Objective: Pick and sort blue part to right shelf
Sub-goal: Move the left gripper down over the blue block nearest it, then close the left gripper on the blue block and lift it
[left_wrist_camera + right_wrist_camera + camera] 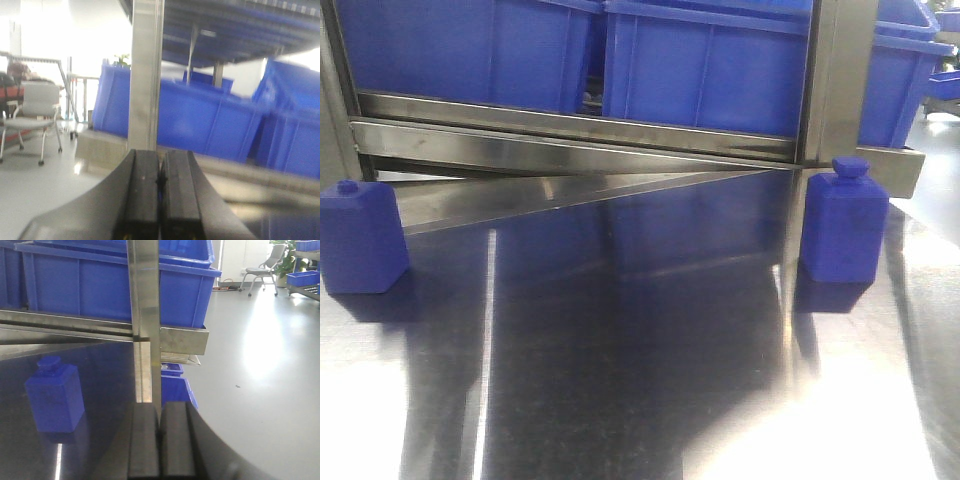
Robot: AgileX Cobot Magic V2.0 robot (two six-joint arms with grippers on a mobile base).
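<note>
Two blue bottle-shaped parts stand upright on the shiny steel table (640, 380): one at the left (360, 238), one at the right (844, 228) by the rack's upright post (838, 80). The right one also shows in the right wrist view (54, 395). The shelf's steel front rail (570, 125) carries large blue bins (710, 75); they also show in the left wrist view (200, 122). My left gripper (161, 172) is shut and empty, facing a rack post (146, 75). My right gripper (160, 426) is shut and empty, to the right of the part. Neither gripper shows in the front view.
A rack post (145, 315) stands straight ahead of my right gripper, with a rail end (184, 340) sticking out to the right. A small blue bin (177, 390) sits on the floor below. An office chair (35, 117) stands on the floor at the left.
</note>
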